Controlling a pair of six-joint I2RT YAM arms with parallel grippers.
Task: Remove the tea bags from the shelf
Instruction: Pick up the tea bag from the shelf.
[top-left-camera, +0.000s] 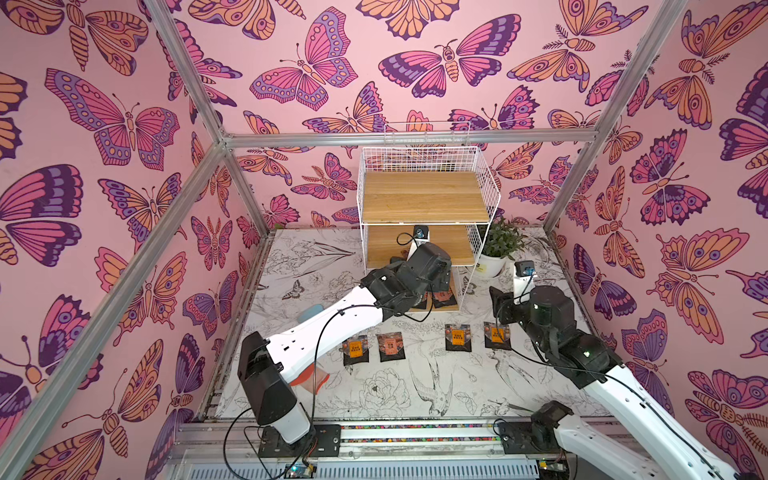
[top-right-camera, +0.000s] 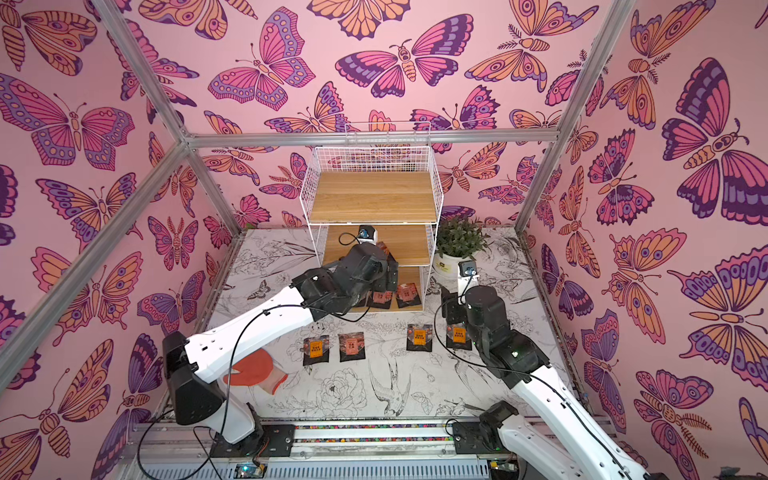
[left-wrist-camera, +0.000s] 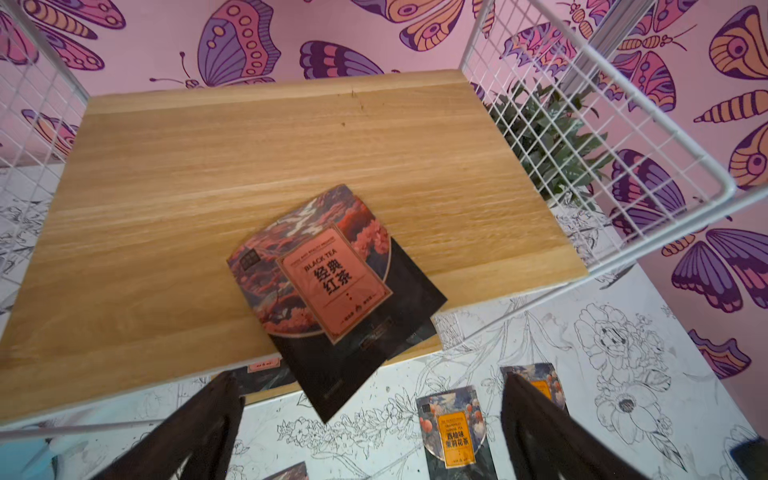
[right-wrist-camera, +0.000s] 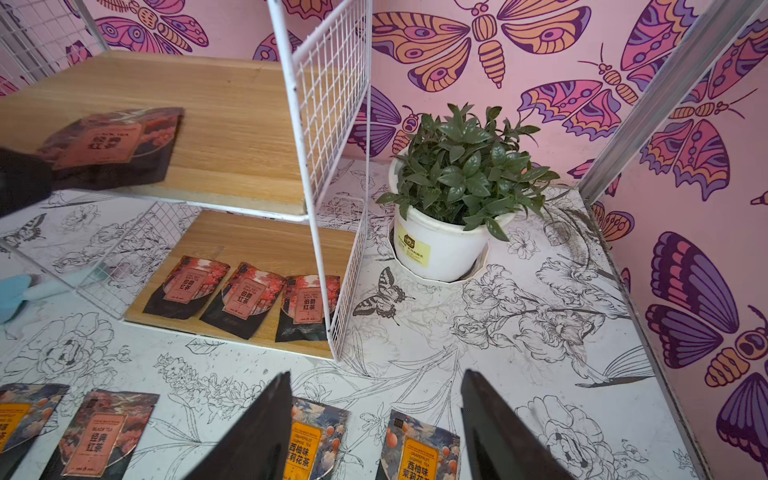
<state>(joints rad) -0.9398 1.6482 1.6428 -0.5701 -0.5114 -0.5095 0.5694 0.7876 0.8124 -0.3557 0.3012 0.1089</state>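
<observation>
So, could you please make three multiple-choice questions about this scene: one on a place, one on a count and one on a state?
1. Where does the reddish tea bag nearest the left gripper lie?
A. On the top board
B. On the middle board, overhanging its front edge
C. On the table beside the plant pot

2. How many tea bags lie on the bottom board?
A. One
B. Three
C. Five

3. In what state is the left gripper?
A. Shut on a tea bag
B. Shut on a plant leaf
C. Open, holding nothing

Answers:
1 B: the left wrist view shows its corner past the board's edge.
2 B: the right wrist view shows three side by side.
3 C: its jaws stand wide apart with nothing between them.
</observation>
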